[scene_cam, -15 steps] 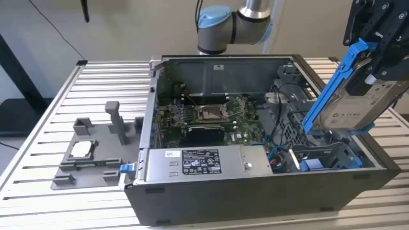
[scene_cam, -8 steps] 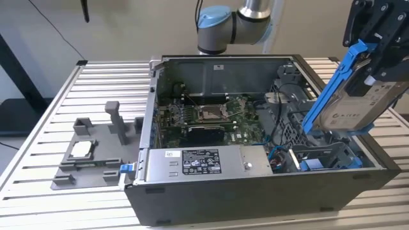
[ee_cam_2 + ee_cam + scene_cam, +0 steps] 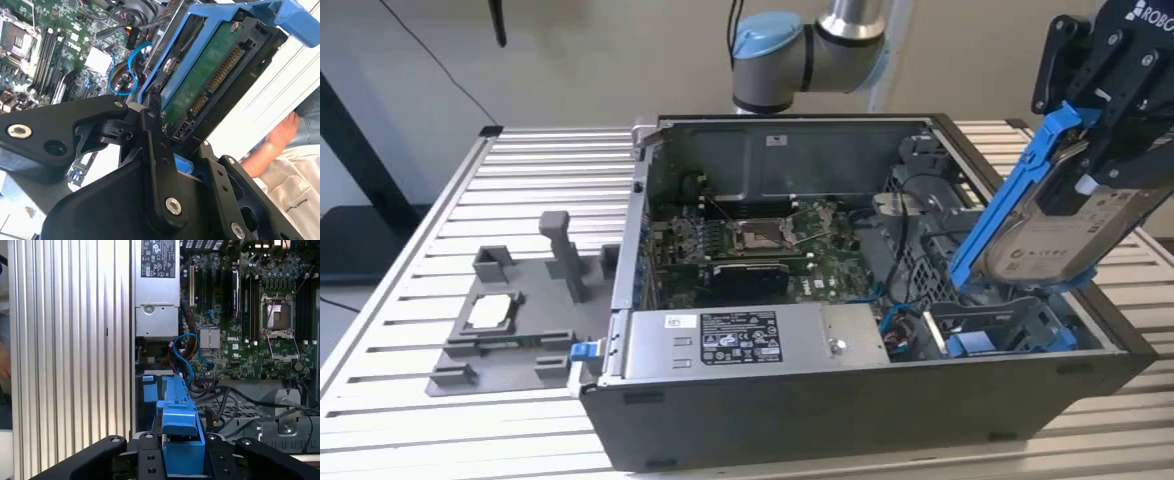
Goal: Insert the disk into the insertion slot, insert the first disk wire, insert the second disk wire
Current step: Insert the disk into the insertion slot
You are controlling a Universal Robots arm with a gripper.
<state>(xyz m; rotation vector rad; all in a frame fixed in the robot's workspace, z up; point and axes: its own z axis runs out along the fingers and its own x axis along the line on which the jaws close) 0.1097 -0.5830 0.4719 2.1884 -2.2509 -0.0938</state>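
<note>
As the black gripper (image 3: 182,454) clamps it, the blue-framed disk (image 3: 1047,235) tilts.

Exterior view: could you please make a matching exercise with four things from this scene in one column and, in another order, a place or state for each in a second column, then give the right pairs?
1. disk
2. power-supply box
3. grey fixture
4. motherboard

A. on the slatted table, outside the open case, at the exterior view's left
B. tilted in the gripper, above the case's corner at the exterior view's right
C. green, in the middle of the case
D. grey with a label, along the case's near edge

Pairs: 1-B, 2-D, 3-A, 4-C.
</note>
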